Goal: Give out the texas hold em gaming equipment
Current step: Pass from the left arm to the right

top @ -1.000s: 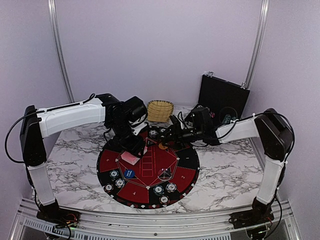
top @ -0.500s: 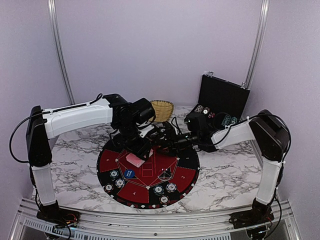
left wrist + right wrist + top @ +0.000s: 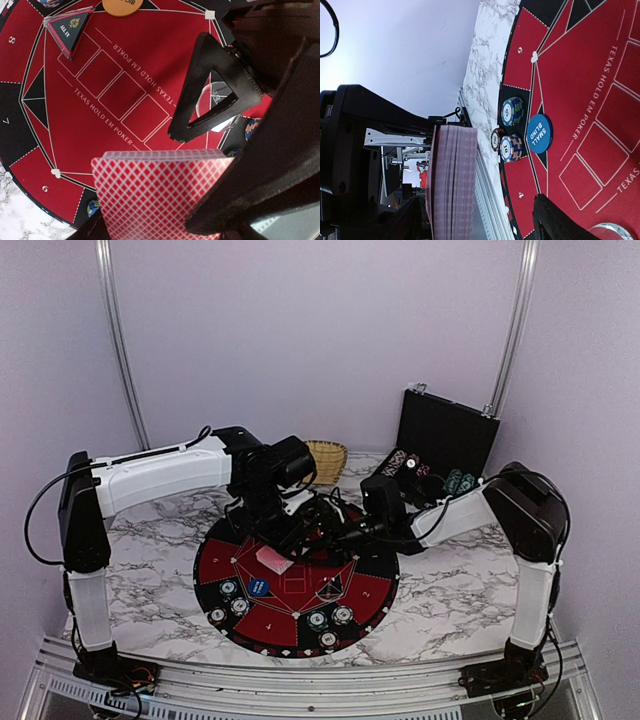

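Note:
A deck of red-backed playing cards (image 3: 155, 192) is pinched in my left gripper (image 3: 160, 220), which is shut on it above the mat's middle (image 3: 272, 559). My right gripper (image 3: 477, 222) stands open just right of it, and the deck's edge (image 3: 452, 185) shows between its fingers, nearer the left one. One right finger (image 3: 210, 90) shows beyond the deck. Teal-and-white chip stacks (image 3: 512, 111) (image 3: 317, 619) sit on the mat's rim. A blue small-blind disc (image 3: 539, 133) and an orange disc (image 3: 122, 6) lie on the mat.
The round black-and-red mat (image 3: 375, 585) covers the middle of the marble table. An all-in triangle (image 3: 70, 27) rests on it. A wicker basket (image 3: 325, 458) stands at the back, and an open black case (image 3: 445, 435) with chips at the back right.
My left gripper has carried the deck rightward over the mat's centre. The right gripper has reached left to meet it, and the two now hide the orange disc from above.

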`<state>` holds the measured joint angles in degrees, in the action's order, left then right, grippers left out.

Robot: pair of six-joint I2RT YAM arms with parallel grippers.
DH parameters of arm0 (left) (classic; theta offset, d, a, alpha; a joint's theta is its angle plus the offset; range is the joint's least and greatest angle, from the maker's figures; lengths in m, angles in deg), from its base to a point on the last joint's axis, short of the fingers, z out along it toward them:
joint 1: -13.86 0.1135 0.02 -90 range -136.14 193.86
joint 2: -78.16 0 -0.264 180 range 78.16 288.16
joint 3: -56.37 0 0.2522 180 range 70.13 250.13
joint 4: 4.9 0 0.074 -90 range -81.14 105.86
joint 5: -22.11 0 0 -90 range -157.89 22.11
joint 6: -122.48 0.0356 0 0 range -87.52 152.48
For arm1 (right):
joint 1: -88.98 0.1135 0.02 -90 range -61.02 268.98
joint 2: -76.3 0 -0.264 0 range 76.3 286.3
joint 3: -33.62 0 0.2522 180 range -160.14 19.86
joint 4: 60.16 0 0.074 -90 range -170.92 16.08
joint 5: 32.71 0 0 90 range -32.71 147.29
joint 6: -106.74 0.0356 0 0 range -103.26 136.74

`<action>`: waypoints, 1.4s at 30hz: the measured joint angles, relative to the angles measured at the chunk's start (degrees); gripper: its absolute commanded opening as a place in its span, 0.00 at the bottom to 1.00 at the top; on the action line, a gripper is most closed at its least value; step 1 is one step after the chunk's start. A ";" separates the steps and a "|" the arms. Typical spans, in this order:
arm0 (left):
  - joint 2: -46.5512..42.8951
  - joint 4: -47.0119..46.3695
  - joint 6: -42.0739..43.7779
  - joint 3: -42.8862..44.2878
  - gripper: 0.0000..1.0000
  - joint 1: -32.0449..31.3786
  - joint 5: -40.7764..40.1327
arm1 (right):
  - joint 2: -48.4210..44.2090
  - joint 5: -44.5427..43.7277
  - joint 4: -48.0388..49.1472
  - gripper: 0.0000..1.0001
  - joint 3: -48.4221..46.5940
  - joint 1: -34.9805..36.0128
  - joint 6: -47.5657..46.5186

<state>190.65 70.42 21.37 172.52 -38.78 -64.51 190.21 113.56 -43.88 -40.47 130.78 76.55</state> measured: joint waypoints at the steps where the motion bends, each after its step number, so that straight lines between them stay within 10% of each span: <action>1: 0.04 0.00 0.02 0.15 0.50 0.00 0.04 | 0.09 0.15 0.13 0.72 0.00 0.09 0.17; 28: 0.85 0.24 0.20 1.05 0.51 -0.24 -1.49 | 3.34 1.75 14.08 0.19 -0.26 0.79 12.81; 42: 0.61 -0.70 -0.48 -1.05 0.82 -0.33 -3.37 | 4.26 1.73 22.27 0.00 0.72 0.81 21.27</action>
<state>191.26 69.72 20.89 171.47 -39.11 -67.88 194.47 115.29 -21.61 -39.75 131.59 97.82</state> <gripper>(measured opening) 0.803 0.164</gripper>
